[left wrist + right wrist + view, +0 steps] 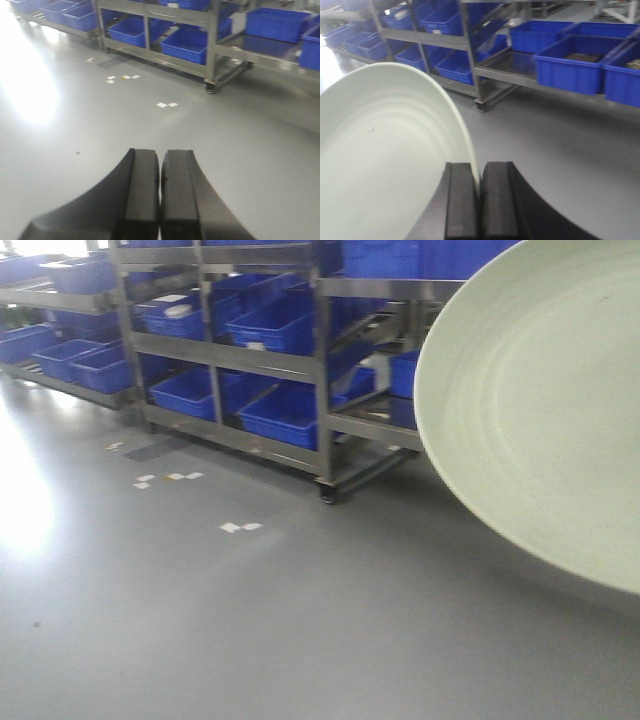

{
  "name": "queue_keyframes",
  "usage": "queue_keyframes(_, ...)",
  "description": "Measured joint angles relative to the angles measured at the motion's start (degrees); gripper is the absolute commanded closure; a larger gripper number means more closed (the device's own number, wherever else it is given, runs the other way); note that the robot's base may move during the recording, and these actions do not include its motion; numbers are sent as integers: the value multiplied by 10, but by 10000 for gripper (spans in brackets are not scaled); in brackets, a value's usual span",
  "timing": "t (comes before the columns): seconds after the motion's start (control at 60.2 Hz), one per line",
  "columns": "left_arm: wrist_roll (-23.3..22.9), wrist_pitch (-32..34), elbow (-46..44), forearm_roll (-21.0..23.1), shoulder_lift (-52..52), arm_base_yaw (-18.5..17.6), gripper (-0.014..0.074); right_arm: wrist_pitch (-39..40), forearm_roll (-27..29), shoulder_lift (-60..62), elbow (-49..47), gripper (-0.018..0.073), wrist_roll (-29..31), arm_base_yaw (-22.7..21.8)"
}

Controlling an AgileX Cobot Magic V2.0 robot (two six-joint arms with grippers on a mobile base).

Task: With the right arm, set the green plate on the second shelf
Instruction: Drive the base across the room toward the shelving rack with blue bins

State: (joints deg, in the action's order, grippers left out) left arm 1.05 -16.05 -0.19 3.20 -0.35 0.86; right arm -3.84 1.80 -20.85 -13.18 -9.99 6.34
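Observation:
The green plate (545, 410) is large, round and pale sage green. It hangs tilted in the air at the right of the front view, above the floor, with its face toward the camera. In the right wrist view the plate (385, 155) fills the left side. My right gripper (480, 170) is shut on its rim, one finger on each side. My left gripper (160, 160) is shut and empty above the bare grey floor. The metal shelf rack (330, 370) stands beyond the plate, some way off.
Steel racks on castors hold several blue bins (285, 415) on low and middle levels. More blue bins (570, 62) sit on a low shelf at the right. White tape marks (240, 527) dot the grey floor. A rack castor (327, 495) sticks out near the floor.

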Motion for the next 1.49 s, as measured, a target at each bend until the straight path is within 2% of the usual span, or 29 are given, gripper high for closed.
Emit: queue_keyframes(1.494, 0, 0, 0, 0, 0, 0, 472, 0, 0, 0, 0, 504, 0, 0)
